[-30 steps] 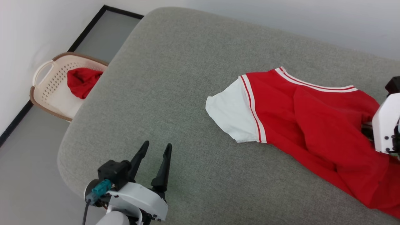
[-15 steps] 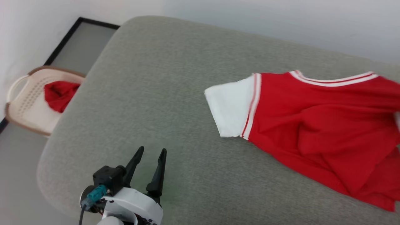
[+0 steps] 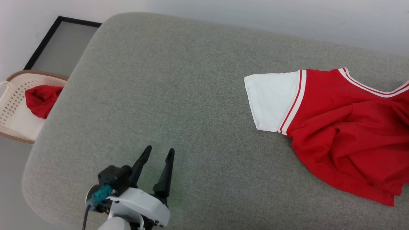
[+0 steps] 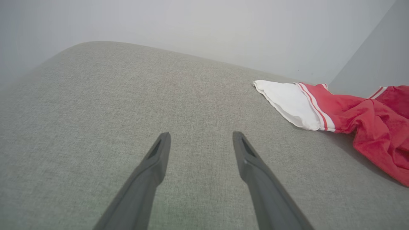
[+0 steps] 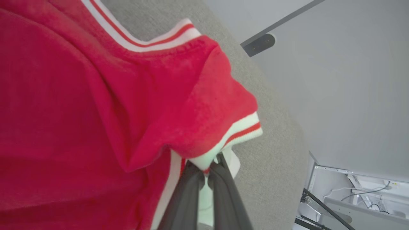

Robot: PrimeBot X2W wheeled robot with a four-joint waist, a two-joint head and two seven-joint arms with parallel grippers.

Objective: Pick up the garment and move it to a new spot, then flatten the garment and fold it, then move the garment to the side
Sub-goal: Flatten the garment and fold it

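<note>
The garment (image 3: 345, 134), a red jersey with a white panel and striped trim, lies rumpled on the right of the grey couch-like surface (image 3: 179, 83). In the left wrist view the garment (image 4: 322, 102) sits far right. My left gripper (image 3: 158, 153) hovers open over bare cushion near the front edge, well left of the cloth; its fingers (image 4: 153, 166) hold nothing. In the right wrist view my right gripper (image 5: 207, 171) is shut on the garment (image 5: 96, 105), pinching its striped trimmed edge, with the cloth hanging from the fingertips.
A cream laundry basket (image 3: 9, 108) with a red cloth (image 3: 40, 100) inside stands on the floor at the far left. A pale wall runs behind the cushion. Beyond the cushion's right end stands a white frame with cables (image 5: 351, 198).
The head camera has swung, so the whole picture shifted. The right gripper has closed on the garment's trim and drawn the cloth rightward, bunching it. The left gripper stays open.
</note>
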